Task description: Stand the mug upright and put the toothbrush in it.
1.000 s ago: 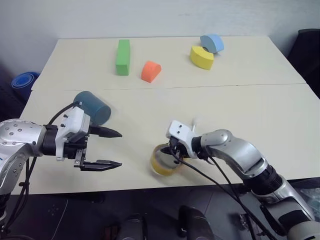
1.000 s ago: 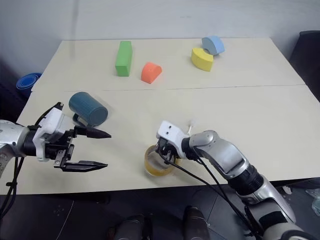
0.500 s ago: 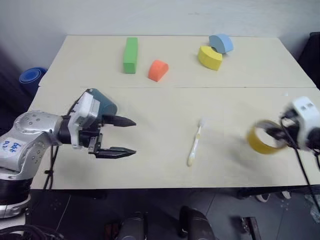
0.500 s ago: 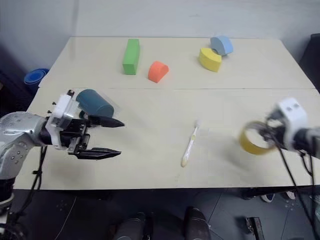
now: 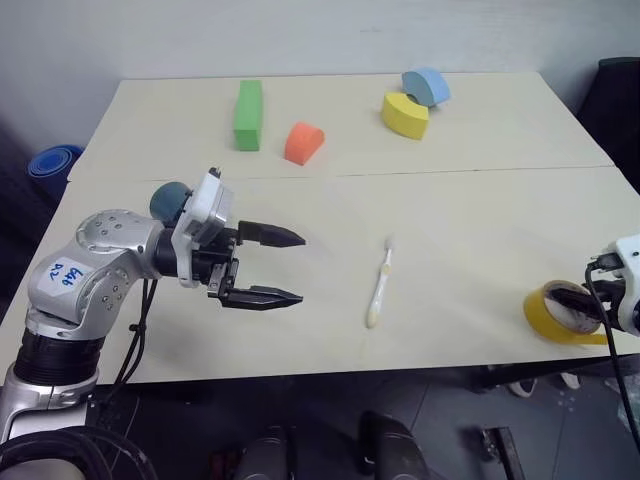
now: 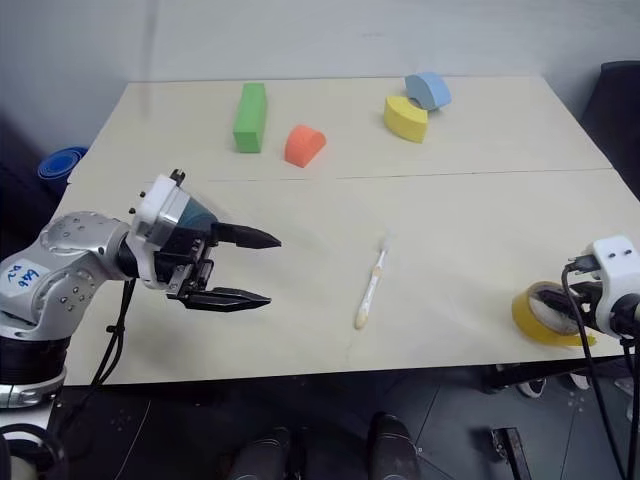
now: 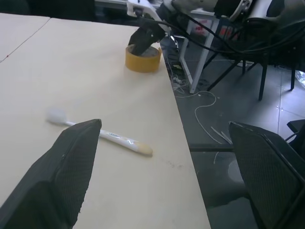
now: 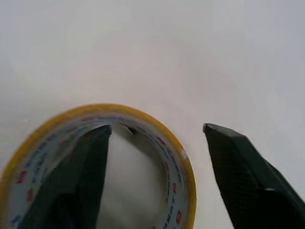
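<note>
The toothbrush (image 5: 379, 285) lies flat on the table (image 5: 470, 230) near the front middle, bristle head pointing away from me. My left gripper (image 5: 300, 267) is open and empty, hovering left of the toothbrush with its fingers pointing toward it. The teal mug (image 5: 165, 197) sits behind that hand, mostly hidden by it. At the table's right front edge my right gripper (image 8: 157, 128) stands open. One finger is inside the yellow tape roll (image 5: 556, 316), the other outside its wall.
Foam blocks sit along the far side of the table: a green bar (image 5: 246, 114), an orange wedge (image 5: 302, 142), a yellow arc (image 5: 404, 114) and a light blue block (image 5: 425, 86). A blue object (image 5: 45, 160) is on the floor at the left.
My right arm swept the tape roll from beside the toothbrush to the table's right front edge and opened. The left gripper moved right, in front of the mug.
</note>
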